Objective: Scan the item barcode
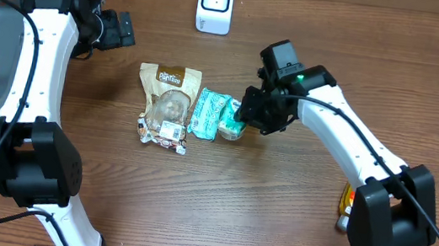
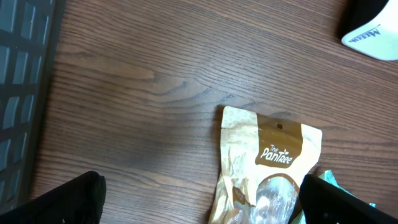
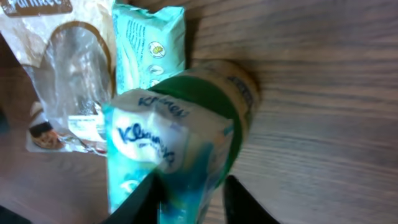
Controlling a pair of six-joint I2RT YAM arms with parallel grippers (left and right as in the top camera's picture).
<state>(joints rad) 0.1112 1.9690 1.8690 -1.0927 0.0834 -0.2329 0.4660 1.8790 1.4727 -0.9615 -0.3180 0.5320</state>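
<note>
With right pincer (image 3: 193, 190) clenched on Kleenex pack (image 3: 155, 137) and left pincer (image 2: 199, 205) released, lift clear of tabletop (image 1: 275, 215). Face barcode squarely toward scanner (image 1: 216, 4).

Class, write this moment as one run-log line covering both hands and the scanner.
left hand: open, empty | right hand: gripping Kleenex pack beside wipes pack | barcode scanner: far edge, scan not done

Kleenex pack (image 3: 168, 143) blurred, lower end cut by frame edge. Pantree pouch (image 2: 261, 168) bottom cropped. Scanner (image 2: 373, 43) corner only (left wrist view). Orange item (image 1: 345, 199) mostly behind right arm (image 1: 345, 135).
</note>
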